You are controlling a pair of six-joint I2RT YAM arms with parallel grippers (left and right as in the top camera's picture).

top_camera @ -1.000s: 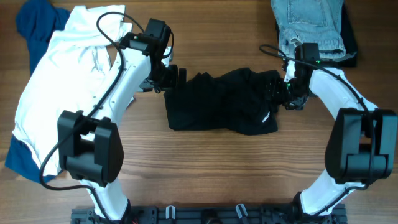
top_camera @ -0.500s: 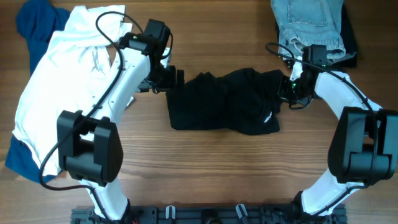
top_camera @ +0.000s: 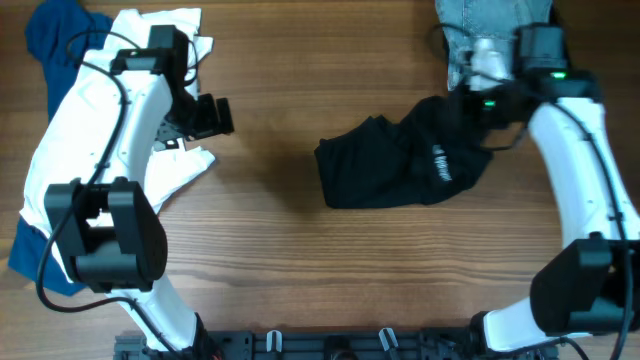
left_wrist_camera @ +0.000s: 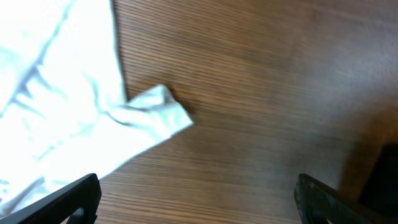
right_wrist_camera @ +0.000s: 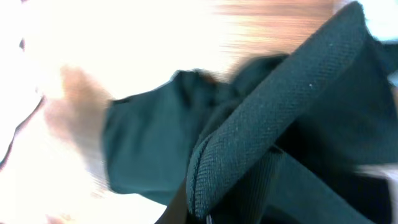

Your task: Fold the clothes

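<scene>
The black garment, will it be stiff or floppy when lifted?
Probably floppy: the black garment bunches into folds where the right gripper seems to pinch it. Its coarse weave, seen from the right wrist, suggests it will hardly slip.

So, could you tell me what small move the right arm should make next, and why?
Probably lower the black garment flat onto the bare table: the right gripper holds it bunched, one end up by the jeans, and the left gripper is open, empty, by the white shirt.
</scene>
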